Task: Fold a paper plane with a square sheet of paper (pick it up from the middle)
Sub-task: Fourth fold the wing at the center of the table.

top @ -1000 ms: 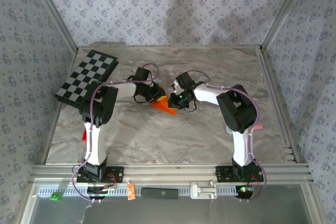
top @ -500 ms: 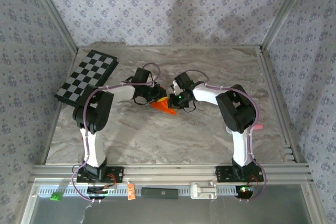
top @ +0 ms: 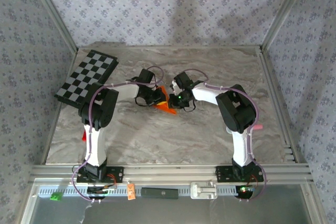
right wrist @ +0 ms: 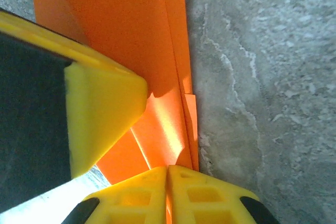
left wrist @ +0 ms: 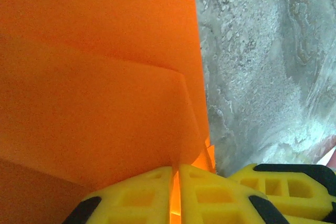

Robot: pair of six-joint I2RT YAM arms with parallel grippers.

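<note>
Left gripper (left wrist: 176,195) moves slightly open over the creased square sheet of paper (left wrist: 94,77) mid-table while right gripper pinches it, probably to hold its layers aligned for creasing.

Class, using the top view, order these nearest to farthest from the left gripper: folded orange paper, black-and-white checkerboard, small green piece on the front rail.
1. Folded orange paper, under the left gripper, mid-table.
2. Black-and-white checkerboard, far left.
3. Small green piece, front-left rail.

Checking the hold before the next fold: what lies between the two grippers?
The orange paper spans the gap between the left gripper and right gripper, seen in the top view; the wrist views show the left slightly open over it and the right pinched on it.
</note>
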